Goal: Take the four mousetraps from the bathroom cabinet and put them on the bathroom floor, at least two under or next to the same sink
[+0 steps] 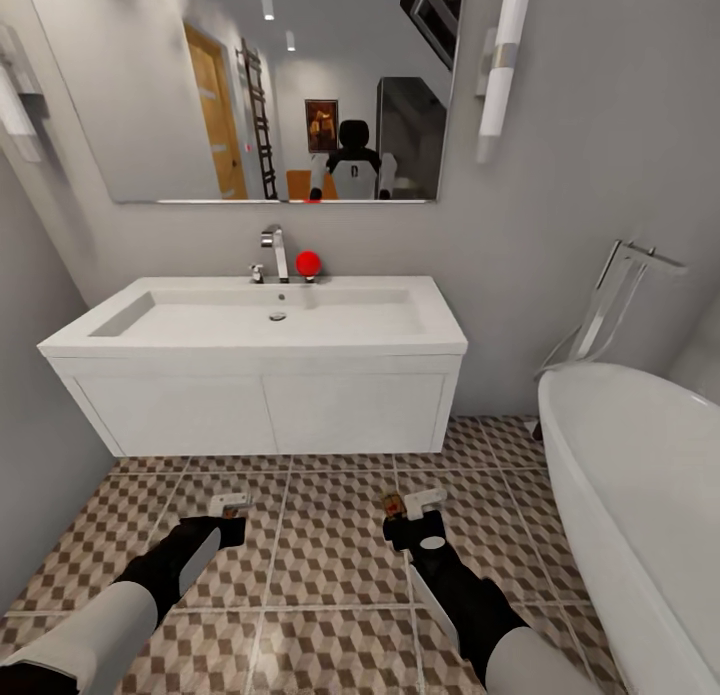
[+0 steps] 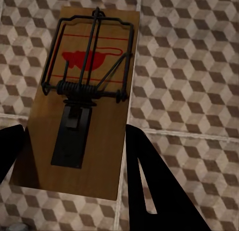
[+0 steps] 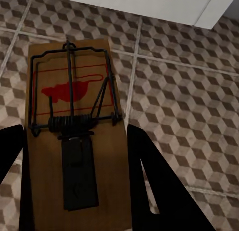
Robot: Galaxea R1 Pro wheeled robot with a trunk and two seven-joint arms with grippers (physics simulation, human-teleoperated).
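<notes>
Each claw grips one mousetrap, left claw (image 1: 228,503) and right claw (image 1: 415,503), over open bathroom floor (image 1: 320,535) before the sink (image 1: 270,320); bathtub (image 1: 640,475) crowds the right.

Wrist views show left mousetrap (image 2: 79,101) and right mousetrap (image 3: 74,136) wire detail.

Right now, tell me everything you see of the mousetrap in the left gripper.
The mousetrap is a flat rectangular board that looks wooden, printed with a red mouse shape and red lines. It carries a dark wire bar, a coiled spring and a black plate. The left gripper holds it by its long edges above the tiled floor, apparently clear of it.
</notes>
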